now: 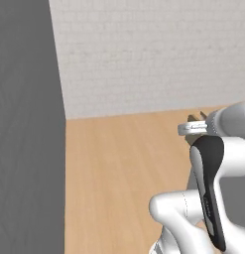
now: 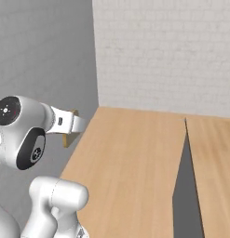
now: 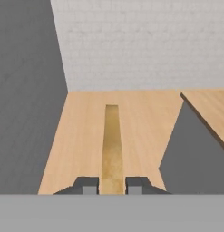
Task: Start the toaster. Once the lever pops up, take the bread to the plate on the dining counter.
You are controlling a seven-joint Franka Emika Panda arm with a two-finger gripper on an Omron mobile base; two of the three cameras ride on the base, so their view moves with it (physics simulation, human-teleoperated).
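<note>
As fingers [image 3: 135,185] pinch it, bread [image 3: 112,145] juts edge-on, forward.

light wood floor [image 2: 135,158], white brick wall [image 2: 172,51], grey panel [image 1: 25,129]

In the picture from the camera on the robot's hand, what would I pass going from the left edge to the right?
Flat grey wall panel → light-wood floor → thin tan bread slice seen edge-on, held between the tool's dark tips → dark grey wedge-shaped counter side → second light-wood surface.
</note>
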